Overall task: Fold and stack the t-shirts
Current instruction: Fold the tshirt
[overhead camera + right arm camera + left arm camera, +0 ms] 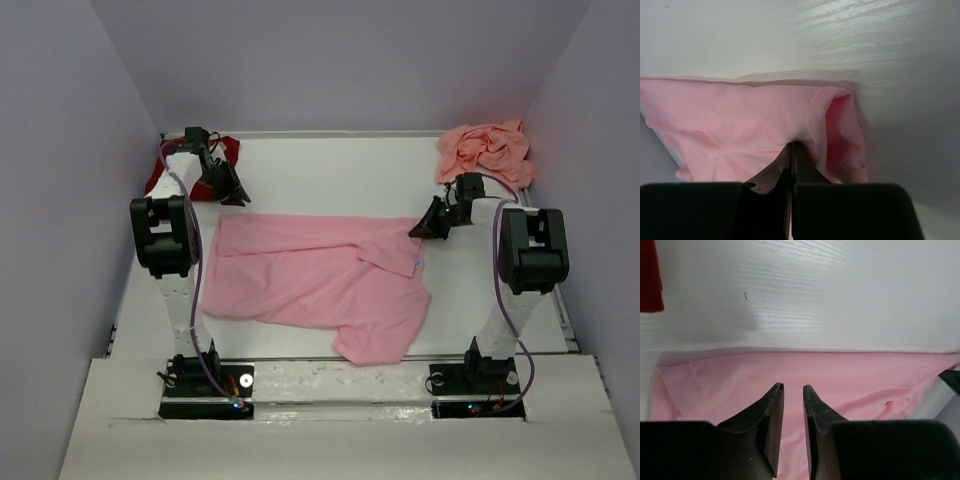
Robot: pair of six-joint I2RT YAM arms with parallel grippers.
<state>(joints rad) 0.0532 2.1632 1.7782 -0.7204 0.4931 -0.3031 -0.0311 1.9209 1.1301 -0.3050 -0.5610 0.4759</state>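
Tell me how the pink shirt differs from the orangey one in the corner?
The pink tee lies spread out in the middle; the salmon tee sits crumpled in the far right corner. The pink tee is paler than the salmon tee. The right gripper pinches the pink tee's edge; nothing holds the salmon tee. Both are not yet folded.

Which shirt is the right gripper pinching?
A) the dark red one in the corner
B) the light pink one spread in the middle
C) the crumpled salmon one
B: the right gripper is shut on a fold at the edge of the light pink shirt.
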